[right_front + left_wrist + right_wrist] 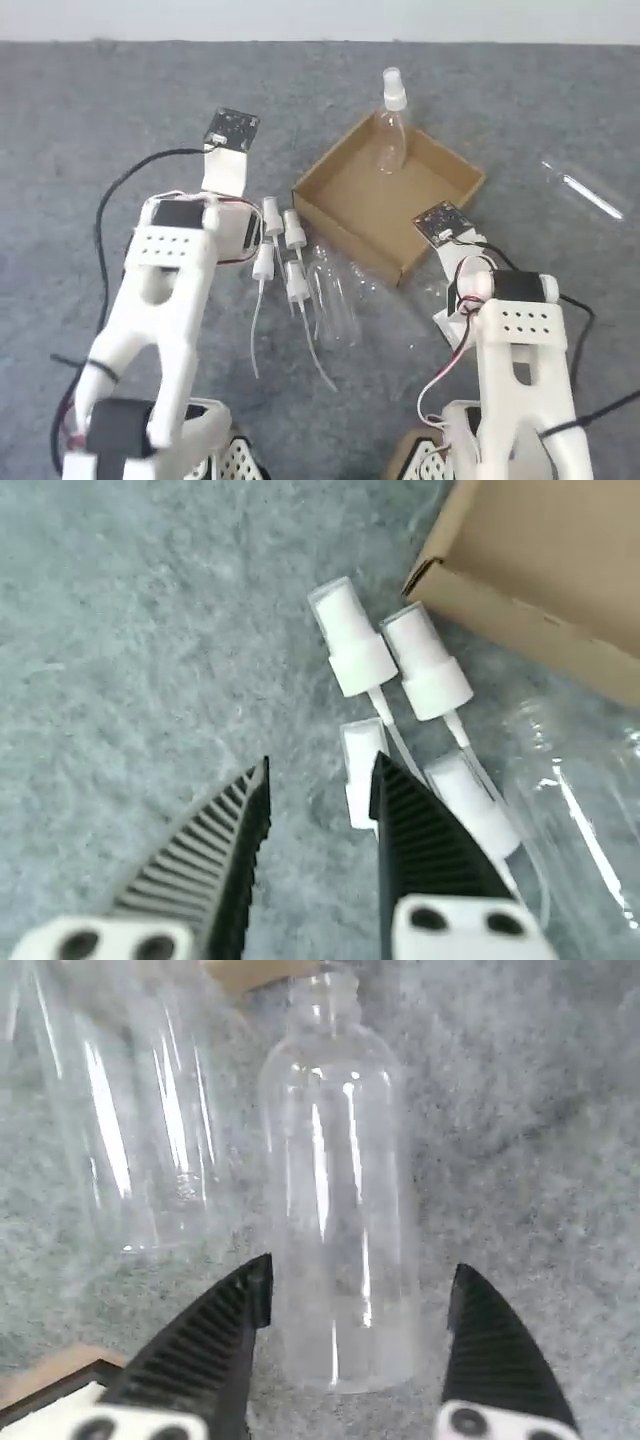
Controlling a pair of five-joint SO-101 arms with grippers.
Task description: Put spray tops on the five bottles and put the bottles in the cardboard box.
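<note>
**Two arms poised over loose parts, one capped bottle standing in the box**

At centre-left of the high view, the left gripper (318, 772) hangs with its jaws partly open over four loose spray tops (279, 250). One finger covers the edge of the nearest spray top (361, 763). If the jaws close from here, they would probably clip that top off-centre and drag its neighbours by their thin tubes. At upper centre, the cardboard box (352, 196) holds one capped bottle (391, 123), upright. Uncapped bottles (336, 296) lie just below the box. At lower right, the right gripper (364, 1266) has its jaws spread wide on either side of a lying clear bottle (338, 1190) without touching it. The bottle's round, slick wall could roll or squirt free under an uneven squeeze and knock the bottle beside it.
</note>
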